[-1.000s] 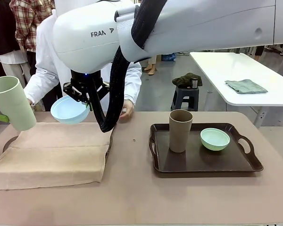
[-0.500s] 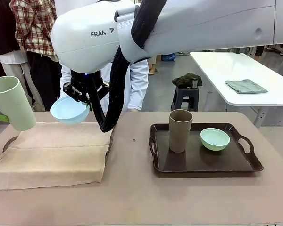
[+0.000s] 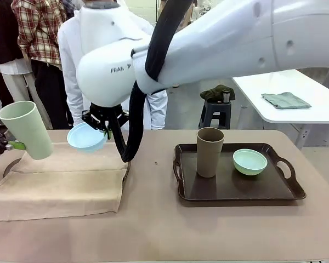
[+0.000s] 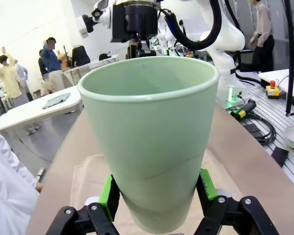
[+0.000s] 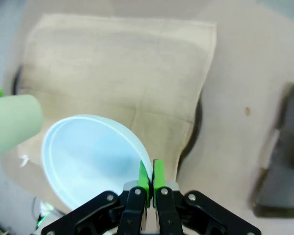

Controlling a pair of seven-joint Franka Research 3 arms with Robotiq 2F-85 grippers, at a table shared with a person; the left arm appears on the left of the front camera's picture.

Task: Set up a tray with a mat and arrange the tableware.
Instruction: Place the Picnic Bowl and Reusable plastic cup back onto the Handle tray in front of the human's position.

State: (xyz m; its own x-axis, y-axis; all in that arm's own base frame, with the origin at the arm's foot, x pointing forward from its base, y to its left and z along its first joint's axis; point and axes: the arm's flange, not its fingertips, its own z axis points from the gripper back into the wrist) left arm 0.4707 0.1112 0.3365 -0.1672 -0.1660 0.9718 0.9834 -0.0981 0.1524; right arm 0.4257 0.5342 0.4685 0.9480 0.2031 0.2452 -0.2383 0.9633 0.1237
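1. The left gripper is clamped on the pale green tumbler, with one green pad on each side of the wall close to the base. The tumbler hangs tilted in the air above the left end of the mat
2. The right gripper is pinched tight on the rim of the light blue bowl, one finger inside and one outside. The bowl is held tilted in the air over the mat's far edge
3. The brown tumbler and the mint green bowl stand upright on the dark handled tray on the right, near each other but apart
4. The tumblers look light, stiff and smooth-walled, probably plastic. Each narrows toward the base, so a low squeeze may let the wall creep in the pads, and a hold across the middle of the wall seems safer
5. The bowls look light, rigid and shallow. The rim is the likely place for narrow fingers to take hold, but a bowl held that way hangs off-centre and may pivot, so it should be set down base first
6. The mat is soft cloth with a fold line, and a dark rim shows from under its edge. A tall tumbler set on a crease could wobble, so a flat patch is the better spot
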